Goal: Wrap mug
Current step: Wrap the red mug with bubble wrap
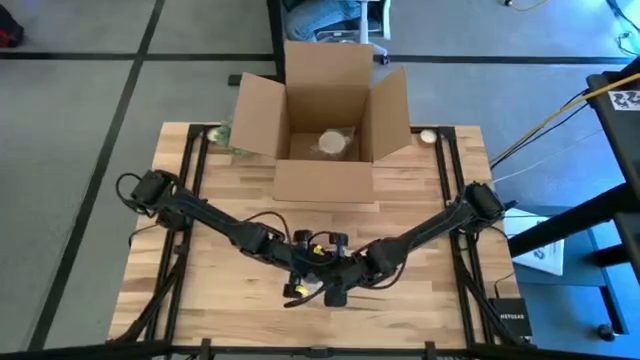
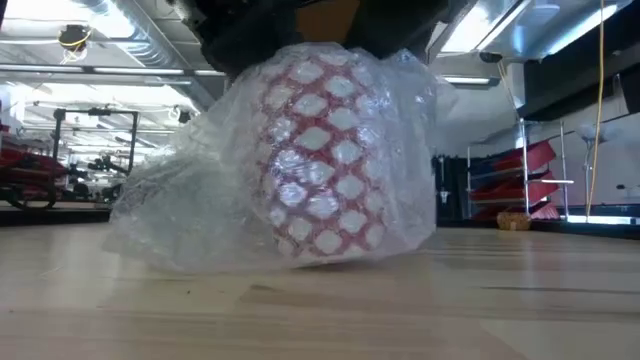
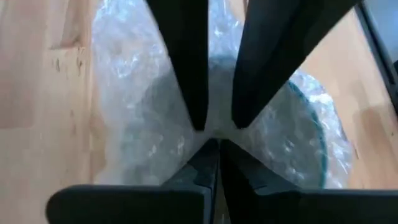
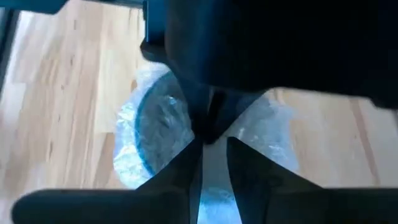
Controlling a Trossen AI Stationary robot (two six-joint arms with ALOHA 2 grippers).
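We have the mug [image 2: 325,160], swathed in bubble wrap [image 2: 190,210], resting on the tabletop [image 2: 500,300] while the right pincer is slightly open and the left pincer [image 3: 216,127] pinches the wrap closed above it, apparently to keep the folds from springing open.

text: "NETGEAR" | on: small black device [image 1: 511,320] | place: near right corner, beside the table's edge | other: white sheet [image 1: 545,253] at right, print too small to read
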